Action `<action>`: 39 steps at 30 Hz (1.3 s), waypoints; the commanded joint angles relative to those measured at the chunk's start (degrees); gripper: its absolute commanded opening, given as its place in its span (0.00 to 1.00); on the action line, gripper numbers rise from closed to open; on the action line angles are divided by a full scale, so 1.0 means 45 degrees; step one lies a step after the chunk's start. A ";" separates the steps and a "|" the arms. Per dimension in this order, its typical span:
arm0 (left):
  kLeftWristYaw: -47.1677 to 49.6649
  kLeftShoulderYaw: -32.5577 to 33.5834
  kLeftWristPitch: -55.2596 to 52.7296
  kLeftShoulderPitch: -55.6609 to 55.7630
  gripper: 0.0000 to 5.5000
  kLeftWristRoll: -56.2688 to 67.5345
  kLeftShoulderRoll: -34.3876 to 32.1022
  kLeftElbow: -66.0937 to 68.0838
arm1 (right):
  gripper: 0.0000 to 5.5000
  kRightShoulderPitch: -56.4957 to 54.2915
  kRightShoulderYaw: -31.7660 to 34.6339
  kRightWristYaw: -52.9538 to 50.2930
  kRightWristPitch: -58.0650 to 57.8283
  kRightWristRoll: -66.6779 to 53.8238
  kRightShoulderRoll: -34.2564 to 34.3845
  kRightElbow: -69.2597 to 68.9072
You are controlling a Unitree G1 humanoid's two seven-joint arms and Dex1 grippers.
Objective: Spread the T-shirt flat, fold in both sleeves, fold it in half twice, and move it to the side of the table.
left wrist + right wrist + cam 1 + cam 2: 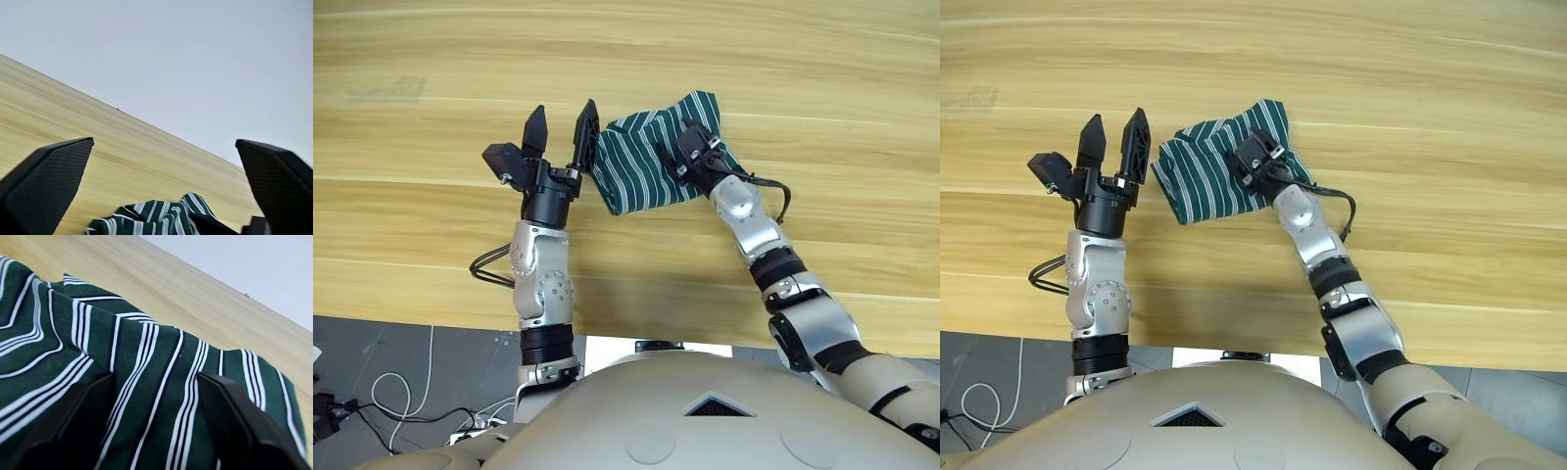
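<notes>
A folded green T-shirt with white stripes point(641, 166) lies in a compact bundle on the wooden table point(607, 49). My right gripper point(690, 147) rests on top of the shirt's right part. In the right wrist view its two fingers point(93, 421) stand apart, pressed into the striped fabric point(146, 347); the gripper is open. My left gripper point(562, 122) is held above the table just left of the shirt, open and empty, fingertips pointing away from me. The left wrist view shows the shirt's edge point(146, 218) low between its fingers point(49, 181).
The table's front edge point(411, 318) runs close to my body, with dark floor and loose cables point(391, 392) below it at the left. Bare wood stretches far beyond and to both sides of the shirt.
</notes>
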State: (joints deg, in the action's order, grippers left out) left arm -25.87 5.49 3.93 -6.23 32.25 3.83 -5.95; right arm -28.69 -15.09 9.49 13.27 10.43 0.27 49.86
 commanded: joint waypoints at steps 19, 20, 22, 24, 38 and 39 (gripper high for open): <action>0.1687 0.1778 0.1507 -0.2846 0.98 0.1303 0.0642 -0.2305 | 0.57 -0.1860 1.0011 -1.2554 -0.1003 -0.5240 -0.6474 0.5435; 0.1701 0.1838 0.1593 -0.2996 0.98 0.1364 0.0628 -0.2352 | 0.57 -0.1879 1.0061 -1.2455 -0.1030 -0.5261 -0.6472 0.5450; 0.1684 0.1874 0.1776 -0.3221 0.98 0.1395 0.0588 -0.2340 | 0.57 -0.1940 1.0071 -1.2275 -0.1090 -0.5201 -0.6377 0.5486; 0.1735 0.1840 0.1823 -0.3282 0.98 0.1390 0.0541 -0.2340 | 0.57 -0.1951 1.0071 -1.2184 -0.1113 -0.5142 -0.6300 0.5500; 0.2149 0.0863 0.1101 -0.1665 0.98 0.0003 0.0012 -0.0705 | 0.57 -0.1155 0.7378 -1.0360 0.2187 -0.2640 -0.5849 0.3210; 0.2610 0.0616 0.0900 -0.0978 0.98 -0.0836 -0.0115 0.0006 | 0.57 -0.0742 0.6444 -0.9505 0.3063 -0.2054 -0.5329 0.1980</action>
State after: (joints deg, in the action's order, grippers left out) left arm -16.94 10.02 9.93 -15.20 33.37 3.45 -10.22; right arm -34.06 19.64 -38.46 21.36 -2.70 -27.22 66.47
